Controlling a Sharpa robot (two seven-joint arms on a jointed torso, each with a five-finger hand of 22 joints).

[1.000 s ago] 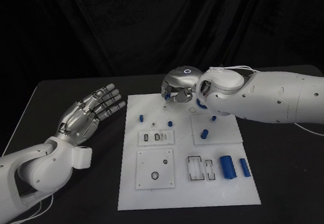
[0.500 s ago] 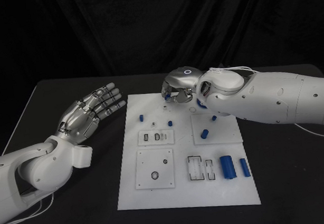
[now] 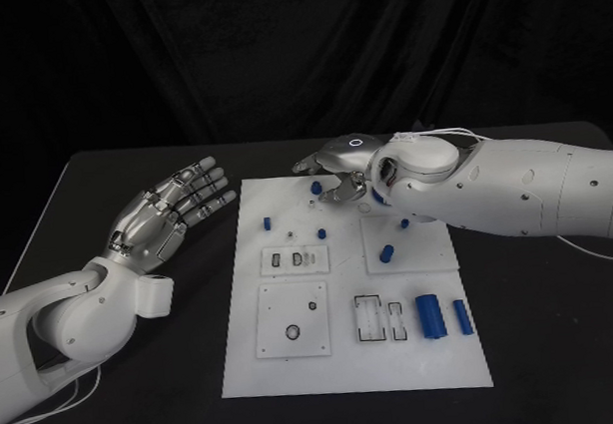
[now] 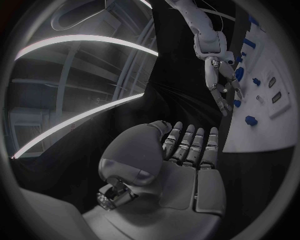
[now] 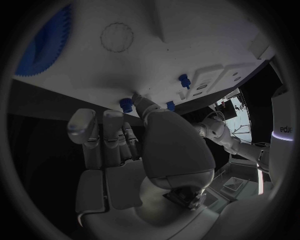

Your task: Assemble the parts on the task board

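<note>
Right hand shifts at the board's far edge

The right hand [image 3: 338, 169] has turned and come down slightly over the far end of the task board [image 3: 352, 368]; its fingers [image 3: 307, 164], curled under before, now reach out toward the robot's left, above a small blue peg [image 3: 314, 184]. Its lit ring sits lower.

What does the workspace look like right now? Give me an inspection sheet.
Surface: black table, task board lying flat in the middle.
Job's things: blue parts lying on the board's near right; small blue pegs standing further back.
Clutter: nothing seen.
Hands: left hand open, fingers apart, beside the board's far left corner; right hand over the board's far edge, grasp cannot be told.
Cables: white cable along the right arm.
Surroundings: black curtain behind.
</note>
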